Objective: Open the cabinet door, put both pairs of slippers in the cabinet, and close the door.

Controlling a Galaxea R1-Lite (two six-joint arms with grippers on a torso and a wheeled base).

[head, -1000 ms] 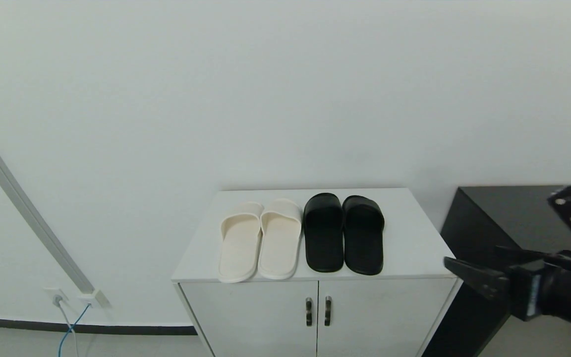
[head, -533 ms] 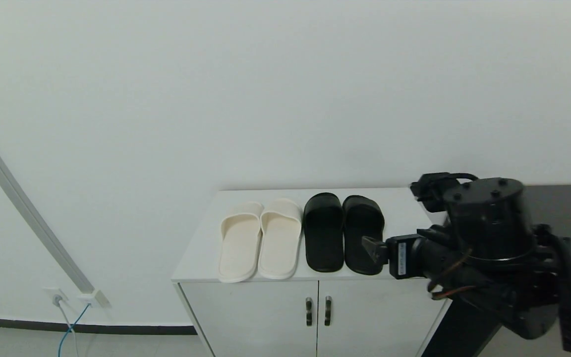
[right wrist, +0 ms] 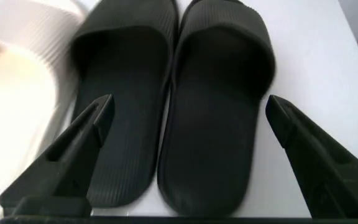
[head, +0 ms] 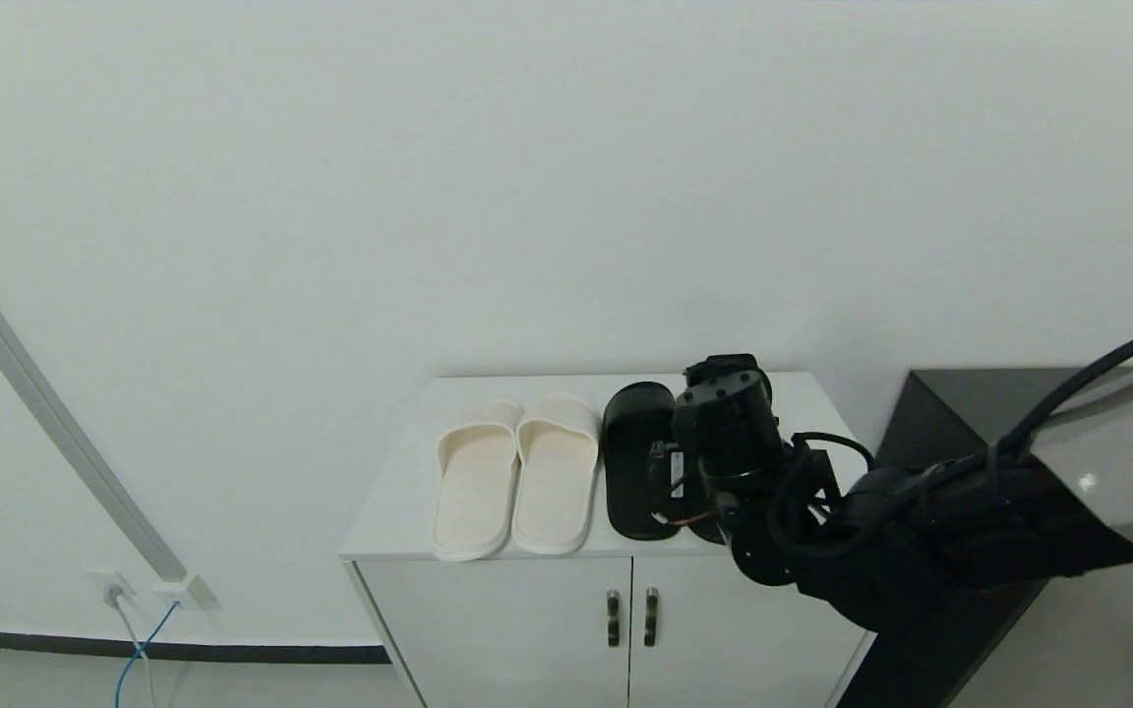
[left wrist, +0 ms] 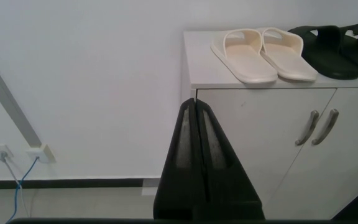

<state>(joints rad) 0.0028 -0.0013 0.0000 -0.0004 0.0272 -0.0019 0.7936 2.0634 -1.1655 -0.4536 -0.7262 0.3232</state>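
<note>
- The right tool (right wrist: 189, 104) hangs open over the black slippers (right wrist: 216, 124), its fingers spread wide enough to straddle both. The pair lies side by side, touching, on top of the cabinet (head: 822, 492).
- Both cabinet doors (head: 507, 629) are shut and their handles (head: 630, 618) untouched. If the right tool grips now, the slippers have nowhere to go, and one arm is tied up while the door gets opened.
- Closing on two soft slippers at once could buckle them. One might squirt out of the grip, or only the nearer one might lift.
- The white slippers (head: 517, 477) lie just beside the black pair, with their heels at the cabinet's front edge. A sideways nudge on the way down could push them askew or off onto the floor.
- The left tool (left wrist: 195, 106) is low, off the cabinet's left side, with its fingers pressed together. It has to spread them before taking a handle, or it will only knock against the door.
- A door swinging open could strike an arm held in front of it.
</note>
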